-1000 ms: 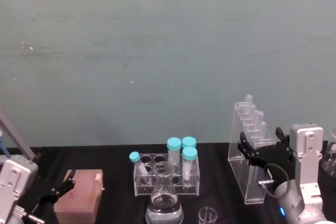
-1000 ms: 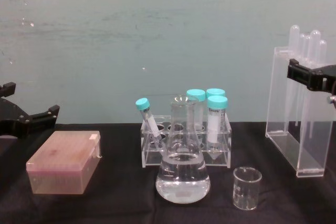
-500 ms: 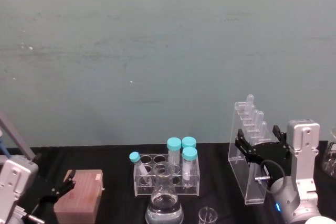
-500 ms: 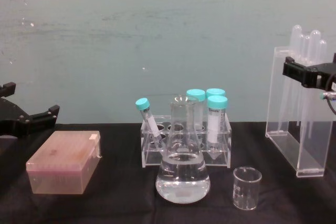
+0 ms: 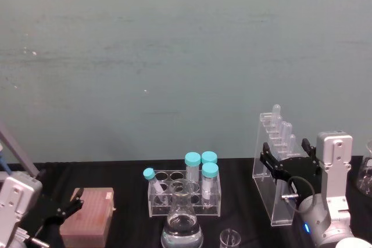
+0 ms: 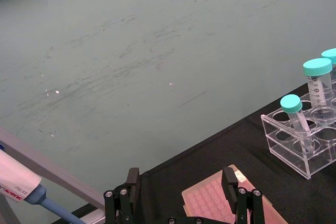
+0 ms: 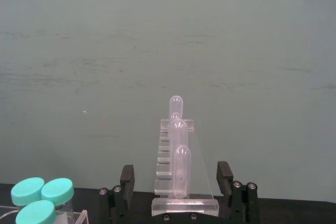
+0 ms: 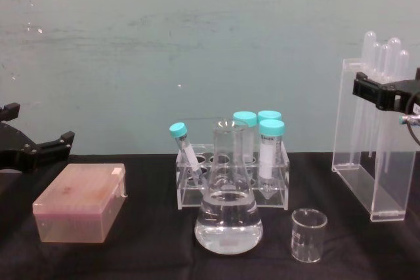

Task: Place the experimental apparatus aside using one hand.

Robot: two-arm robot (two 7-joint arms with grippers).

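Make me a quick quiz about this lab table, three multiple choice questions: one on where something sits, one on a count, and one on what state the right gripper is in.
1. Where does the small beaker stand?
A. to the right of the flask
B. to the left of the flask
C. behind the flask

2. How many teal caps are in the low rack?
A. two
B. four
C. six

3. How does the right gripper stand?
A. shut on the beaker
B. shut and empty
C. open, a finger on either side of the tall rack

Answers:
1 A: the chest view shows the beaker right of the flask.
2 B: three capped tubes are upright and one is tilted.
3 C: the right wrist view shows the rack between spread fingers.

The left gripper hangs open over the pink box, idle.
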